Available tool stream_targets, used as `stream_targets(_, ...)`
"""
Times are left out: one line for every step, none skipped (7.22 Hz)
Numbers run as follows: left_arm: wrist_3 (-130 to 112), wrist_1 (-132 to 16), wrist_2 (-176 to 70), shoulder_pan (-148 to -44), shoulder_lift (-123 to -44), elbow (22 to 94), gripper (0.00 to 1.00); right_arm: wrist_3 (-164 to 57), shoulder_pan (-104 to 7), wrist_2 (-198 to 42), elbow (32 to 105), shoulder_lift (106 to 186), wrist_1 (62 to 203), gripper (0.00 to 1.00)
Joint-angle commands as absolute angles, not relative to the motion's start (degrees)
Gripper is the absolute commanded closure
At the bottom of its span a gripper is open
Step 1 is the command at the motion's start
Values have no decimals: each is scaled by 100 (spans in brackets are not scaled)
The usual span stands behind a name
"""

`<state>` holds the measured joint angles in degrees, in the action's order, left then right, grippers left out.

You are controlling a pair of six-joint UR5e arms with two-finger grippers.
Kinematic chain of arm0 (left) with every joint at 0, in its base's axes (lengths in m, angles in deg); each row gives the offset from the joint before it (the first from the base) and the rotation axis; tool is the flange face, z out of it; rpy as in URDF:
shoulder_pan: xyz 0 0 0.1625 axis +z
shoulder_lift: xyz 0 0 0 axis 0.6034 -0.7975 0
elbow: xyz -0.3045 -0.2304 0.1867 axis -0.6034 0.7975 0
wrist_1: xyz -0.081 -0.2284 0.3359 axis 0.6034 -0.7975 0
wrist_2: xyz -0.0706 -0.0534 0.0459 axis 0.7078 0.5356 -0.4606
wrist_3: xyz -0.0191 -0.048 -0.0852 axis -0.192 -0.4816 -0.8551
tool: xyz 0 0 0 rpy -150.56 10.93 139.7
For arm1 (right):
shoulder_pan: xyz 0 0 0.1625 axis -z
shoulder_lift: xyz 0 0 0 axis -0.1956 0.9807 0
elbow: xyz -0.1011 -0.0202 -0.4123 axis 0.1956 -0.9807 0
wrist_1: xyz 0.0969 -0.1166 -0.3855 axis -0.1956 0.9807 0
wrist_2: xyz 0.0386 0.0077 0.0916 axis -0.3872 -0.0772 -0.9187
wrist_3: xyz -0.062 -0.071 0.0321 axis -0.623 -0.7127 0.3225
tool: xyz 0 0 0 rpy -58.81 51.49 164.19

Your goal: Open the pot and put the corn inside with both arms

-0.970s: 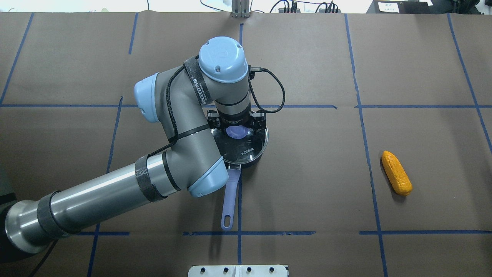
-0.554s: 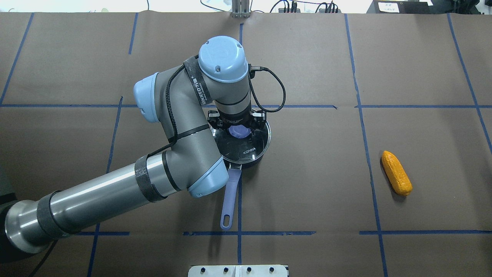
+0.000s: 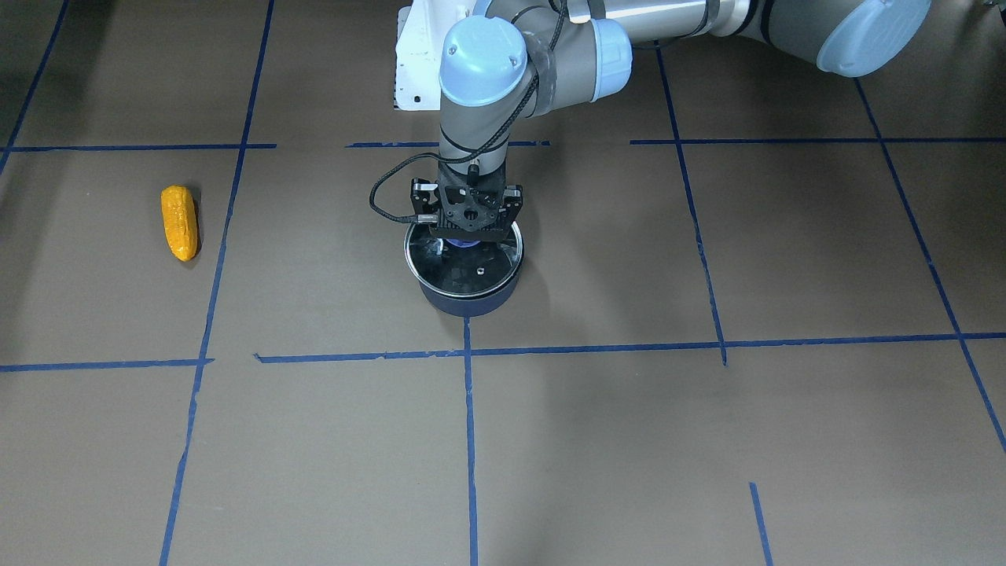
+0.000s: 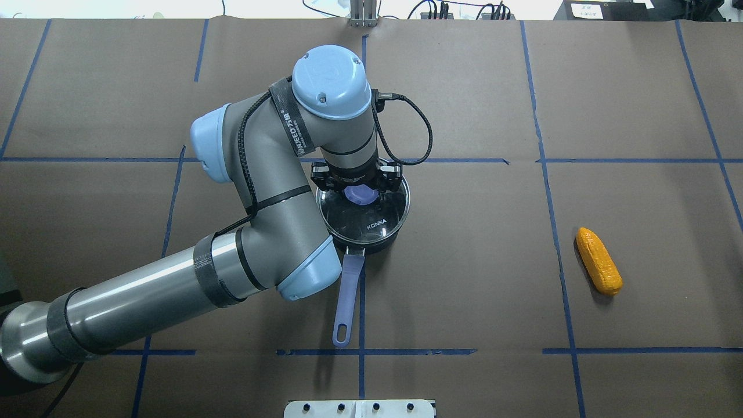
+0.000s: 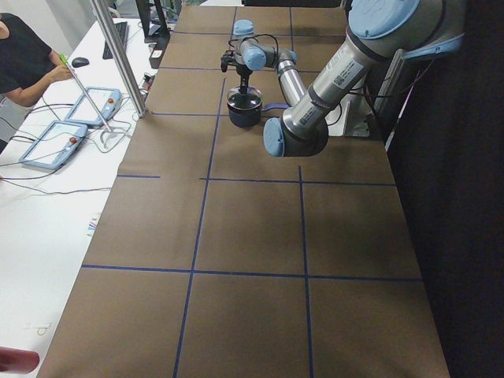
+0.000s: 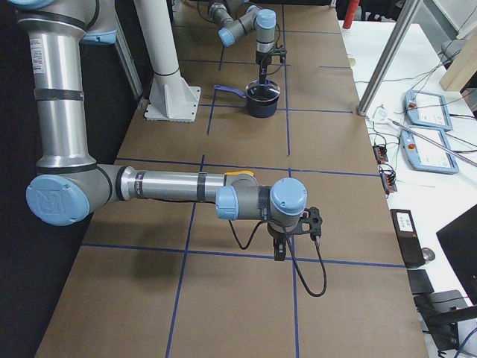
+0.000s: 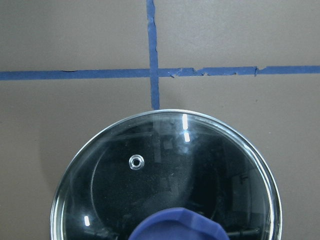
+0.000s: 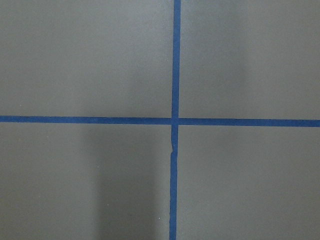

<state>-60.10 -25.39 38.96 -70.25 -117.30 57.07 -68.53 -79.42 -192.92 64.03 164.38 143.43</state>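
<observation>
While the left pincer looks clenched on the lid knob atop the pot — corn well apart on the surface, the right pincer too unclear to tell — a straight upward lift comes next.

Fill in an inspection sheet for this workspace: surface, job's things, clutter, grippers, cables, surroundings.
Surface: brown paper table with a blue tape grid.
Job's things: pot mid-table, lid over it, handle toward the robot; corn lying alone on the robot's right.
Clutter: nothing seen.
Grippers: left gripper closed on the lid's knob; right gripper over bare paper, state cannot be told.
Cables: black cable looping from the left wrist; second cable at the right wrist.
Surroundings: operator and control boxes at a side bench.
</observation>
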Motion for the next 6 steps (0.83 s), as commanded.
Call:
stream_targets(-5986, -2079, 3911, -7156, -11547, 6281, 73, -6845, -7942, -19301, 6412, 16438, 14350, 0)
stream_targets(-5924, -2077, 3929, -7252, -11214, 6615, 73, -6845, -7942, -19301, 6412, 16438, 14341, 0)
stream_targets(-5689, -2077, 3938, -7410, -10828, 6914, 73, -6845, -7942, -19310, 6421, 16438, 14324, 0)
stream_targets(-5434, -2069, 3946, -7568, -10459, 7213, 73, -6837, -7951, -19310, 6473, 16429, 14332, 0)
stream_targets(-5205, -2077, 3955, -7700, -10142, 7486, 73, -6819, -7951, -19345, 6526, 16429, 14341, 0)
stream_targets(-5064, -2086, 4016, -7806, -9939, 7593, 73, -6819, -7951, -19362, 6526, 16429, 14341, 0)
